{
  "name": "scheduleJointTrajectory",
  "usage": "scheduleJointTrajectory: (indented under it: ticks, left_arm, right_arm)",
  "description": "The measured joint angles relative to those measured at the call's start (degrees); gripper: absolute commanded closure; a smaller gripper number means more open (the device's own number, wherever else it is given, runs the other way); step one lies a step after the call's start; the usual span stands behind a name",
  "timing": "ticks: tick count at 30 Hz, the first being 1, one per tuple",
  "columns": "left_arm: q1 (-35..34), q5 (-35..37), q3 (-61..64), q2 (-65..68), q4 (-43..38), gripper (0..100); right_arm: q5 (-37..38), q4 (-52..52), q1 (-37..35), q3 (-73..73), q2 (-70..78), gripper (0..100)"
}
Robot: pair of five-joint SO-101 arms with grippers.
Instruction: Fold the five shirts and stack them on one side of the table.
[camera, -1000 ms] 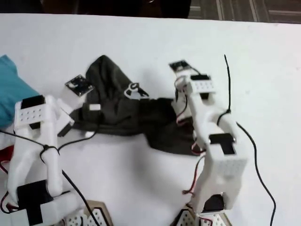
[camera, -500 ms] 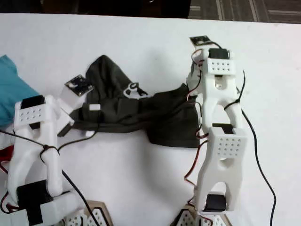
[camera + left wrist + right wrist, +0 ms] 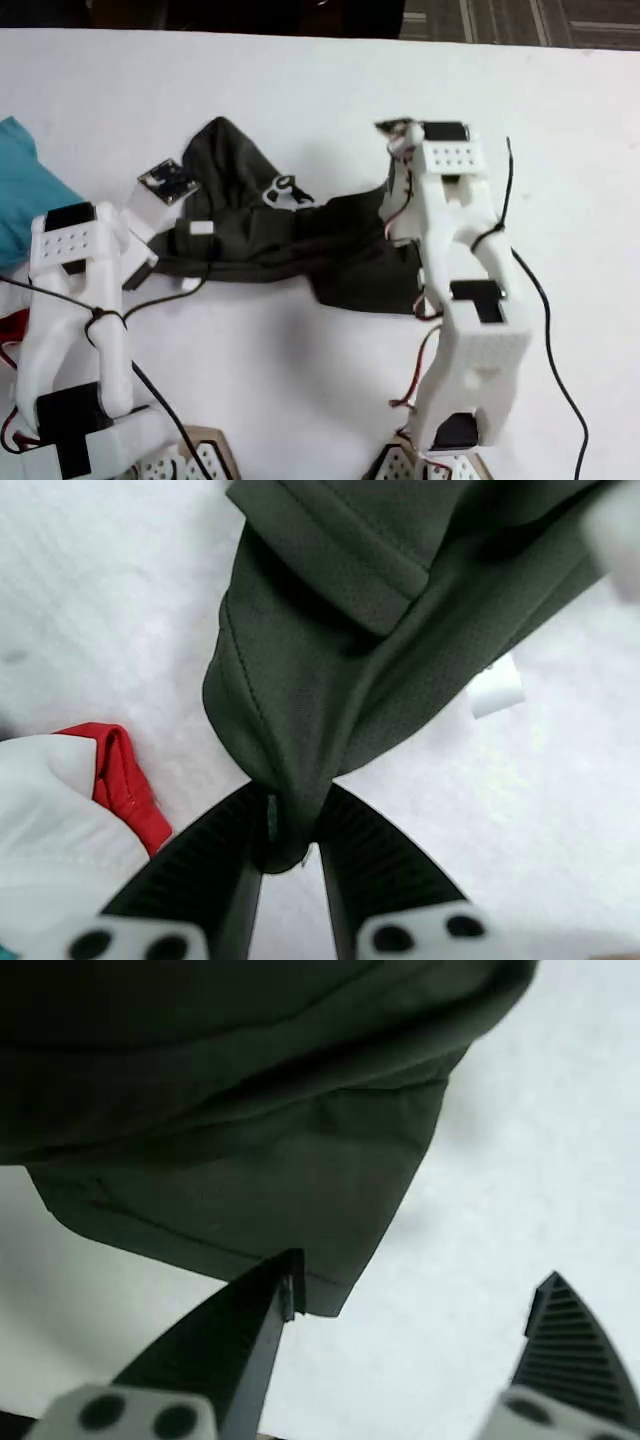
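A dark green shirt (image 3: 290,240) lies crumpled across the middle of the white table (image 3: 290,380). My left gripper (image 3: 288,842) is shut on a bunched corner of the shirt (image 3: 330,670); in the high view the left gripper (image 3: 160,258) is at the shirt's left end. At the shirt's right end, my right gripper (image 3: 398,200) stands over the cloth. The right gripper (image 3: 420,1275) is open just above the table, one finger (image 3: 255,1325) touching the hem of the shirt (image 3: 250,1150), the other over bare table.
A teal shirt (image 3: 22,190) lies at the table's left edge. Red cloth (image 3: 125,785) and white cloth (image 3: 45,825) lie beside my left gripper. Black cables (image 3: 545,330) trail to the right of the right arm. The table's far side is bare.
The right arm shifted a little to the right and up the table, then came partway back. The left arm has kept still.
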Motion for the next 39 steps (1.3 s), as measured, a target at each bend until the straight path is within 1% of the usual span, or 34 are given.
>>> scheduleJointTrajectory:
  ticks: [6, 9, 12, 20, 27, 32, 34, 39]
  left_arm:
    - [0.00, 0.00, 0.00, 0.00, 0.00, 97]
    - [0.00, 0.00, 0.00, 0.00, 0.00, 97]
    - [0.00, 0.00, 0.00, 0.00, 0.00, 97]
    - [0.00, 0.00, 0.00, 0.00, 0.00, 97]
    - [0.00, 0.00, 0.00, 0.00, 0.00, 97]
    - [0.00, 0.00, 0.00, 0.00, 0.00, 97]
    - [0.00, 0.00, 0.00, 0.00, 0.00, 97]
    - [0.00, 0.00, 0.00, 0.00, 0.00, 97]
  right_arm:
    - [-0.09, -14.24, -3.69, 20.57, -8.62, 65.4]
    - [-0.44, -18.73, -5.63, 25.41, -8.79, 65.3]
    - [-2.29, -20.40, -6.59, 26.64, -8.18, 65.2]
    - [-2.81, -20.48, -6.68, 26.46, -6.42, 65.3]
    - [-1.76, -17.23, -6.68, 29.63, -11.16, 65.4]
    - [-0.70, -17.14, -6.68, 32.44, -12.40, 65.3]
    - [-0.70, -18.02, -7.38, 32.70, -12.40, 65.3]
    - [-0.70, -19.96, -12.04, 32.79, -10.55, 67.0]
